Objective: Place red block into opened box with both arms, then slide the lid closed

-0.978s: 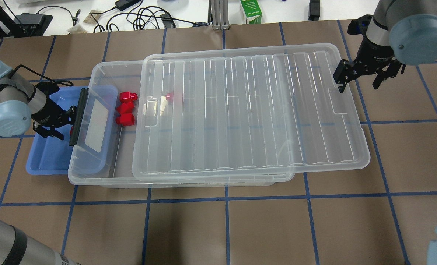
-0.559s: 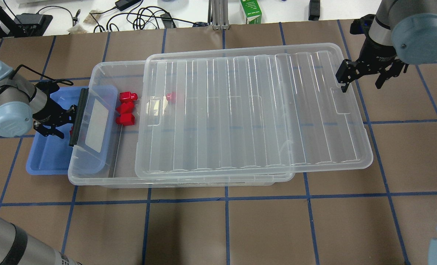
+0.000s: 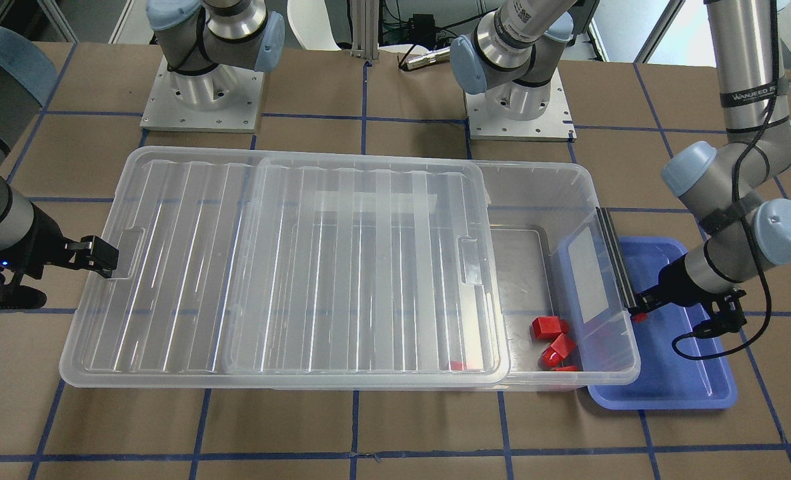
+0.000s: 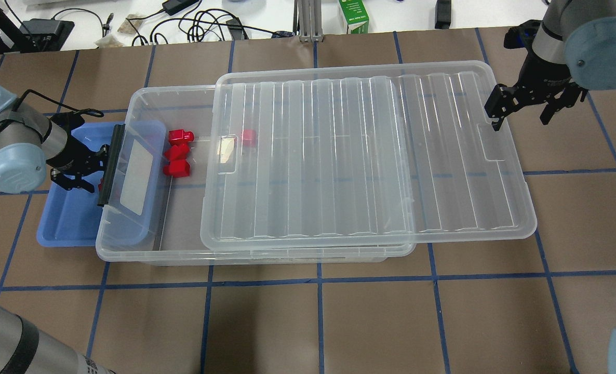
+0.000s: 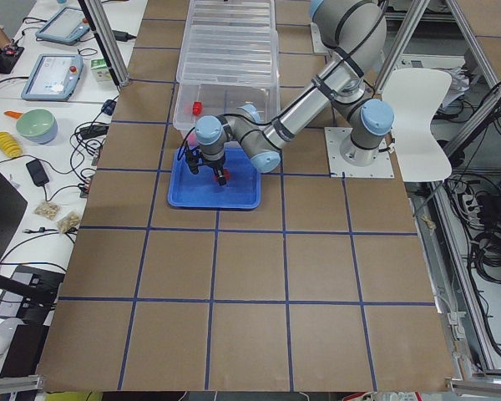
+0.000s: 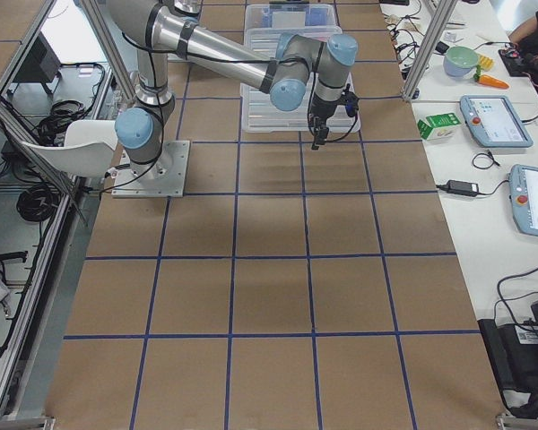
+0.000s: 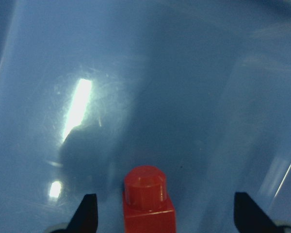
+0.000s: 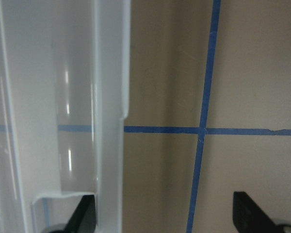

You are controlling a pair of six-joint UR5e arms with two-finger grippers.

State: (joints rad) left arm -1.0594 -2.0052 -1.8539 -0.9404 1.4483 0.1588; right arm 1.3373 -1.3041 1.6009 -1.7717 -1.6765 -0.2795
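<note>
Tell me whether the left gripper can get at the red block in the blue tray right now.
Probably yes. The left gripper is open over the blue tray, the red block sits between its fingers, and nothing else lies in the gap.

Table [image 4: 380, 322] is covered in brown paper and divided into squares by blue tape lines [image 4: 318, 280]. A blue tray [image 4: 66, 223] is noted at 9 o'clock in the overhead view, lying flat on the paper. Beyond the far edge, at 12 o'clock, a green carton [image 4: 353, 16] is seen upright; black cables [image 4: 212, 21] are tangled at 11 o'clock. In the exterior left view a white chair [image 5: 417, 109] is recorded at 2 o'clock — two tablets [image 5: 57, 71] and a green bowl [image 5: 36, 125] at 10 o'clock.
</note>
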